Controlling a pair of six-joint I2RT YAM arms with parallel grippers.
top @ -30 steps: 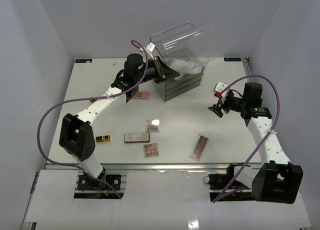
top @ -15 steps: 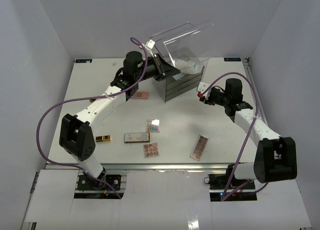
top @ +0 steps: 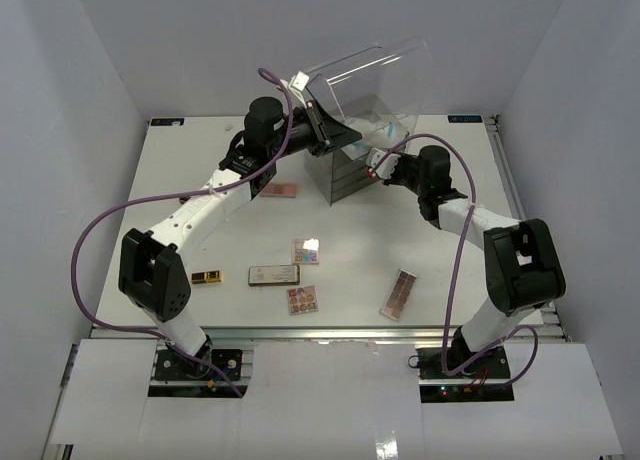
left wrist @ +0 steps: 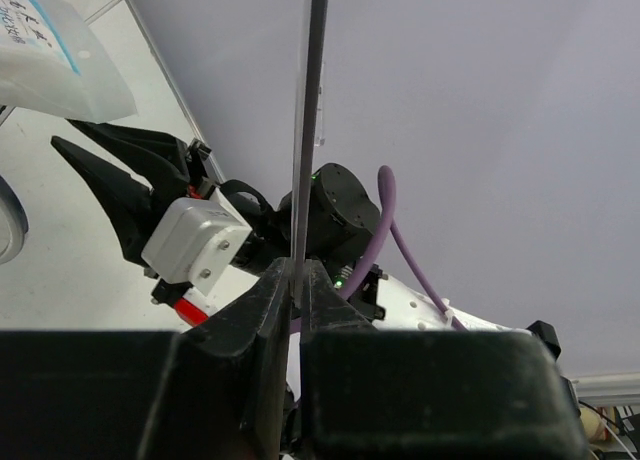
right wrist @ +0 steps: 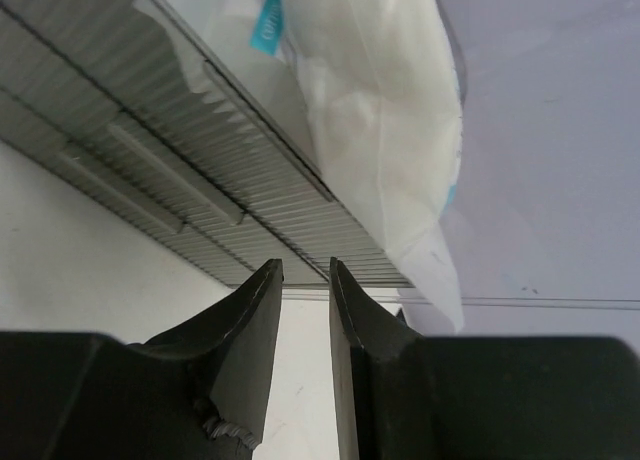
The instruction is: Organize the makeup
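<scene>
Pinching clear lid [left wrist: 312, 130], left pincer [left wrist: 298, 275]; right pincer [right wrist: 305, 270] near packet [right wrist: 380, 130]

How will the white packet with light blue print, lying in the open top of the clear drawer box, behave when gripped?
Probably floppy: the white plastic packet looks puffy and creased, so it may sag from the right tool. Its glossy film could slip. It likely weighs little for its size.

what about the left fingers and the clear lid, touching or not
Touching. The left wrist view shows the clear lid pinched edge-on between the left fingers, no gap.
</scene>
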